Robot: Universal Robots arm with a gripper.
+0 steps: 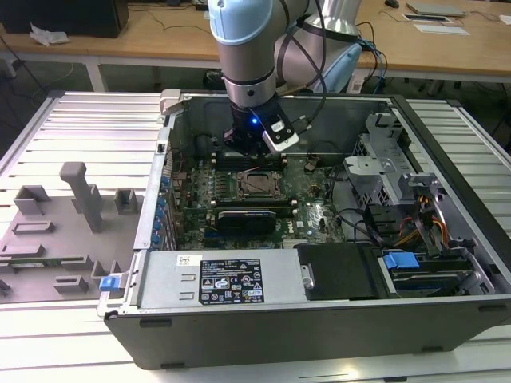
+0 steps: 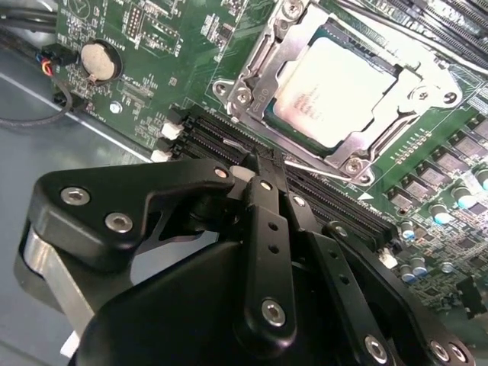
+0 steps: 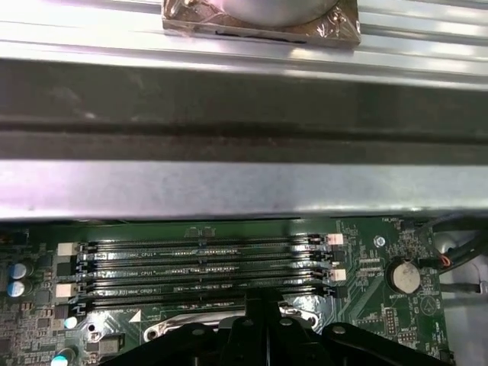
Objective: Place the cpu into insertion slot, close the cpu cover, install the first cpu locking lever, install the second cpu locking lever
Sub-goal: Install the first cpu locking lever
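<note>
Open PC case is sitting on a slatted metal desk, with a grey fixture tray at the exterior view's left and wooden desks behind. The arm is reaching straight down into the case, tool with fingers pressed together, gripping nothing, hovering over the memory slots just beside the insertion slot. The cpu is lying seated in that slot, the cpu cover down around it.
</note>
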